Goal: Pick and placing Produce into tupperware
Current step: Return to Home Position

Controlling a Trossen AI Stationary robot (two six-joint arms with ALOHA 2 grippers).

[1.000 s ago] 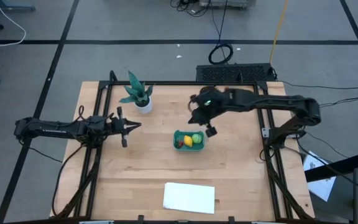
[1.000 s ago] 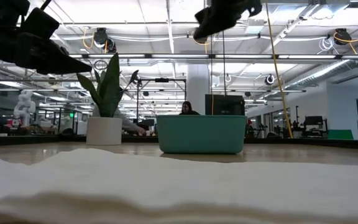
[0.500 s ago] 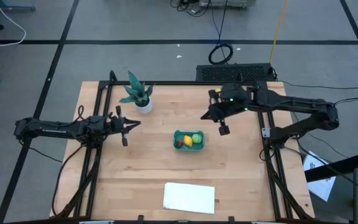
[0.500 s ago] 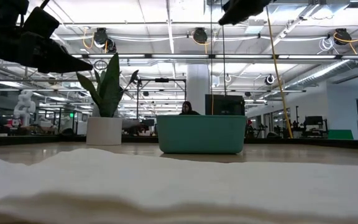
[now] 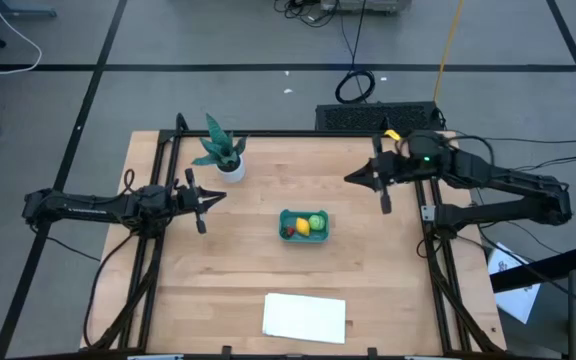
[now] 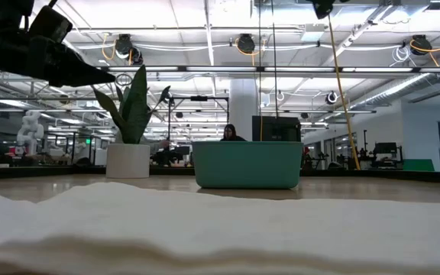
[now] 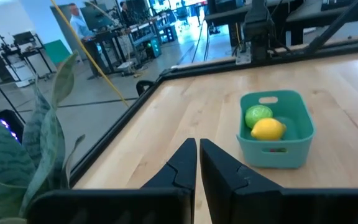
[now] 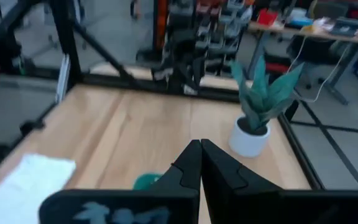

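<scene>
The teal tupperware (image 5: pixel 303 236) stands on its base mid-table; in the left wrist view the tupperware (image 7: pixel 291 127) shows its inside. In it lie the light green ball (image 5: pixel 316 220), the yellow lemon-like piece (image 5: pixel 303 227) and the tiny dark red piece (image 5: pixel 289 232). The left wrist view shows the ball (image 7: pixel 258 115) and the lemon (image 7: pixel 268 129). My left gripper (image 5: pixel 220 198) hovers left of the container, shut and empty, as its wrist view (image 7: pixel 197 148) confirms. My right gripper (image 5: pixel 350 178) hangs high near the right rail, shut and empty (image 8: pixel 200 148).
A potted green plant (image 5: pixel 224 152) stands near the far left corner. A flat white sheet (image 5: pixel 305 316) lies by the near edge and fills the low view's foreground (image 6: pixel 220 229). Black frame rails (image 5: pixel 430 215) run along the table's sides. People show in the room behind.
My right gripper has drawn back from above the tupperware toward the table's right edge and somewhat toward the far edge, rising almost out of the top of the low view. The produce and the tupperware have stayed put.
</scene>
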